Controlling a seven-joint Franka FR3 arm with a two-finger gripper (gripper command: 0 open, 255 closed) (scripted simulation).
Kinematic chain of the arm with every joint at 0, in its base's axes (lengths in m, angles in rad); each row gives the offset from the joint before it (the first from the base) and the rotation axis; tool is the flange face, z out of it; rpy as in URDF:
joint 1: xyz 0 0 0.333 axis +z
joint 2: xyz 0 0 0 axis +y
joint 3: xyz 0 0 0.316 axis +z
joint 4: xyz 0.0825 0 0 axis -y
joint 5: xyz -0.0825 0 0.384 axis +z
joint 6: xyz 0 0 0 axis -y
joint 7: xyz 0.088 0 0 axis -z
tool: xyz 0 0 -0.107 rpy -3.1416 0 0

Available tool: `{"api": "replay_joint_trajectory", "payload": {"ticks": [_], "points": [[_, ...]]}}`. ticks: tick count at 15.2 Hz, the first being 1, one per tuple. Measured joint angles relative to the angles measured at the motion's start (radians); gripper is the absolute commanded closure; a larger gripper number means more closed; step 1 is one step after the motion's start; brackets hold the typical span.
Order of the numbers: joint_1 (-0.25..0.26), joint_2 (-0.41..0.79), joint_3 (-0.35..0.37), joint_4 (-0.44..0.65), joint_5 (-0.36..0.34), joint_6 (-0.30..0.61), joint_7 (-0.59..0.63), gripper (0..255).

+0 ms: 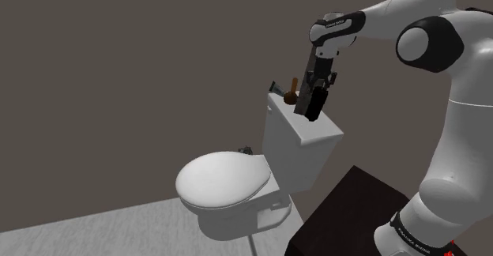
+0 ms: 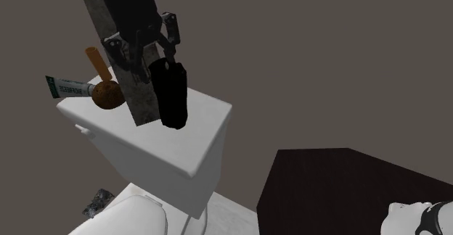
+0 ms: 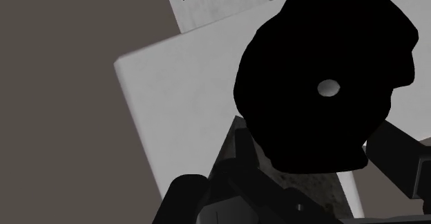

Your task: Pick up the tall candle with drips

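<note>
A white robot arm reaches from its dark stand [image 1: 355,207] over a white toilet [image 1: 237,199] set against a plain grey-brown wall. Its black gripper [image 2: 154,56] points down above the tank lid [image 2: 207,121].

The jaws are clenched around the tall candle [image 2: 170,92], which is drawn solid black with a lumpy, dripped outline. They hold it near its upper end. From the shoulder view the candle [image 1: 313,103] hangs below the hand, leaning a little, with its lower end over the middle of the lid. In the wrist view the candle [image 3: 324,84] is seen end-on between the 2 fingers, and a small pale wick [image 3: 329,87] shows at its centre.

2 other things lie at the far end of the lid, apart from the candle. They are a tube [image 2: 67,87] with a green end and a brown-headed tool [image 2: 106,93] with an orange handle. The closed seat lid [image 1: 221,179] sits below and in front of the tank.

Progress: the grasp looks made. I cannot tell for sure whether the candle's base is clear of the lid. It appears to sit just above the lid or barely touching it. What remains is a clear upward lift, keeping the candle away from the 2 things nearby.
</note>
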Motion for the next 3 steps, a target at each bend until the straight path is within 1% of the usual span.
{"api": "replay_joint_trajectory", "payload": {"ticks": [3], "points": [[0.001, -0.01, -0.001, 0.021, -0.003, -0.031, 0.004, 255]]}}
